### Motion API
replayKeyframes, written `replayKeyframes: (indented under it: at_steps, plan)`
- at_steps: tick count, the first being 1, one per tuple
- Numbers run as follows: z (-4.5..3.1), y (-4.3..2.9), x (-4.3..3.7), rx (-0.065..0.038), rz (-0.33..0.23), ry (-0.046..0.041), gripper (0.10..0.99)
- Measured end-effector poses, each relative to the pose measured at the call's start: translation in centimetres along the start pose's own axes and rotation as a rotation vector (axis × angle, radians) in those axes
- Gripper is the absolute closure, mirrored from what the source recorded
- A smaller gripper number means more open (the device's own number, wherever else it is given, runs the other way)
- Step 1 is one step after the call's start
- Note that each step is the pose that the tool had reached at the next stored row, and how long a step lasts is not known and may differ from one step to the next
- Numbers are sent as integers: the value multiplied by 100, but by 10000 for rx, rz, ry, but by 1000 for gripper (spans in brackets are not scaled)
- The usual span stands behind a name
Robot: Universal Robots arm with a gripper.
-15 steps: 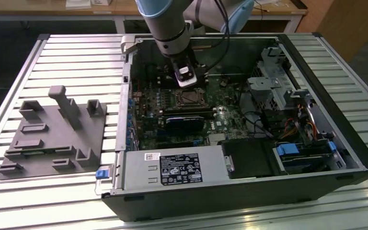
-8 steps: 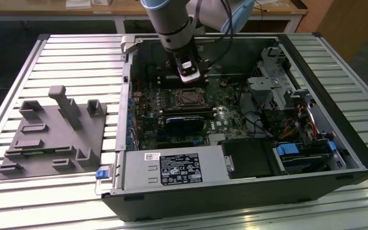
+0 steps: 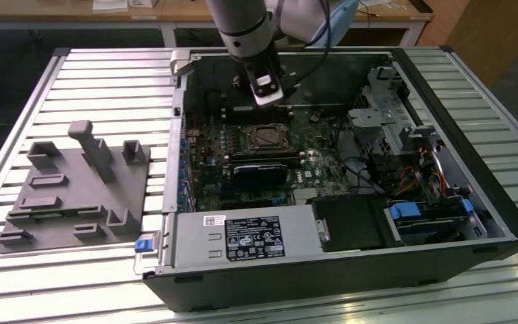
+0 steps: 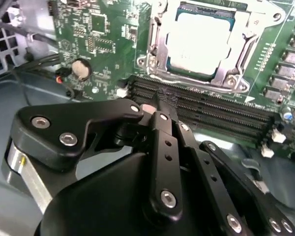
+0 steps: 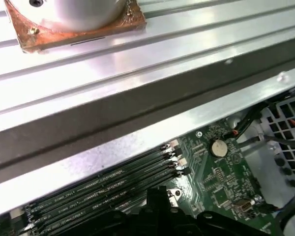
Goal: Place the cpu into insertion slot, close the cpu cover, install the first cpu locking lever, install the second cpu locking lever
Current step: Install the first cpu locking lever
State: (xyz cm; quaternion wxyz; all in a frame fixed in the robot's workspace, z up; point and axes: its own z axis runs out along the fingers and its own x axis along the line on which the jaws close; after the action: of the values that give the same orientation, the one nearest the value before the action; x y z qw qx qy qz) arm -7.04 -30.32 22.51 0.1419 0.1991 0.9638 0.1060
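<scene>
Black, jointed fingers pinched together on nothing, tips poised over long ribbed memory slots. Just beyond the tips: pale, smooth square chip seated in its socket, framed by a thin silvery metal cover on green board. Arm reaching steeply down into the open black case on a ribbed metal desk.
</scene>
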Motion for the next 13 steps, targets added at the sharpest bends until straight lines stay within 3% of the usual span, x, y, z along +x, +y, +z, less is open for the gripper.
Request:
replayKeyframes:
  at_steps: [5,13]
  plan:
    - [-88,25,-22,1,0,0,980]
    - [-93,26,-24,8,2,19,980]
